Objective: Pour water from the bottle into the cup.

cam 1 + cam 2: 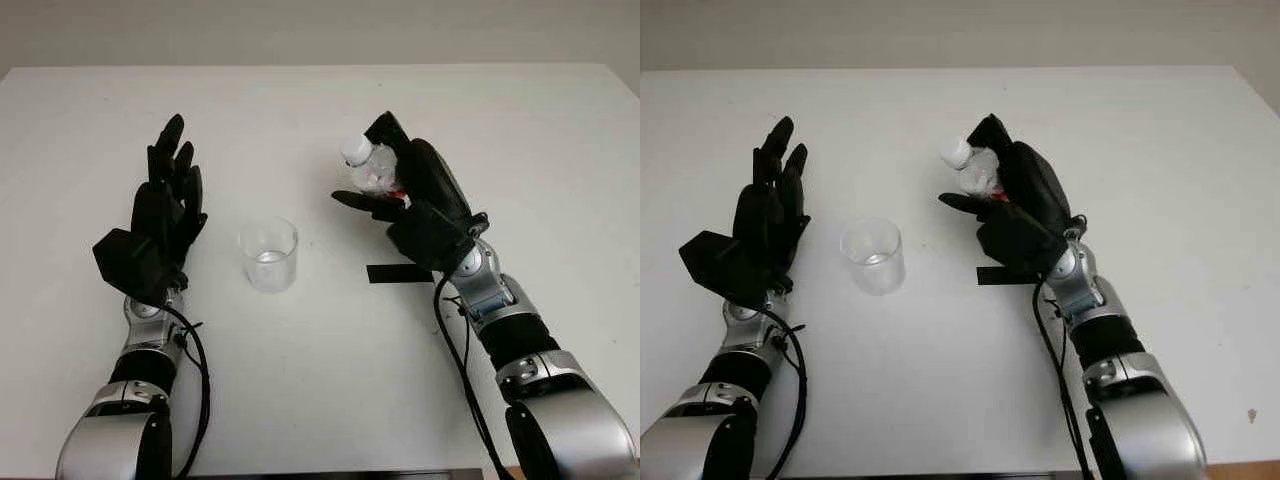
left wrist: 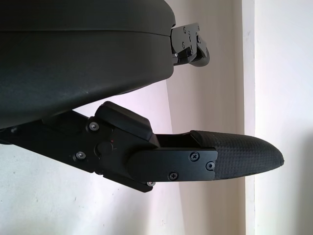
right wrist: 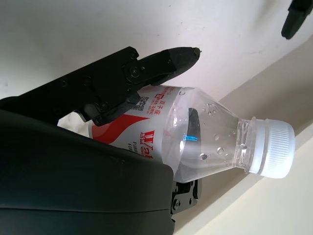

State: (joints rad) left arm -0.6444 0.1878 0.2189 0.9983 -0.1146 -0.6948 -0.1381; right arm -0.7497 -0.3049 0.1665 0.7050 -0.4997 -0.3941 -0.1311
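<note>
White table (image 1: 320, 400) spreads under both your hands. Your right hand (image 1: 415, 195) clamps fingers round bottle (image 1: 372, 170), raised off table, white cap (image 3: 274, 149) on, neck tilted toward your left side. Your left hand (image 1: 160, 220) open, holds nothing, hovers opposite. Clear plastic cup (image 1: 269, 254) upright between hands, nearer left. Black tape strip (image 1: 395, 273) just under right hand.

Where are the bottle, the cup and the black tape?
bottle (image 3: 215, 142): right wrist view, on its clear shoulder, held in the right robot hand (image 1: 405, 195).
cup (image 1: 269, 255): left eye view, on its clear wall.
tape (image 1: 385, 273): left eye view, on its bare left end.
</note>
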